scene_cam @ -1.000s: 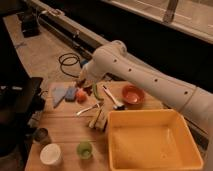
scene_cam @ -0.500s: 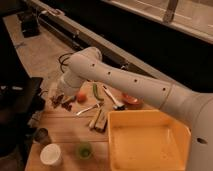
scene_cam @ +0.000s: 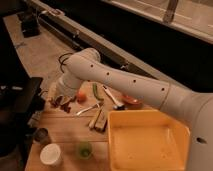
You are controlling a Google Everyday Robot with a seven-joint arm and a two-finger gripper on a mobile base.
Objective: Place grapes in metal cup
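Purple grapes (scene_cam: 63,102) lie at the jaws, whose grip I cannot tell; metal cup (scene_cam: 41,135) stands apart.

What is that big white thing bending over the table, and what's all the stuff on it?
That is a robot's arm. One camera looks down on it and a wooden table. The arm's gripper is at the table's left side, right beside the dark grapes; I cannot tell if it holds them. Near them lie an orange and a green vegetable. At the front stand a grey metal cup, a white cup and a green cup, beside a big yellow bin.
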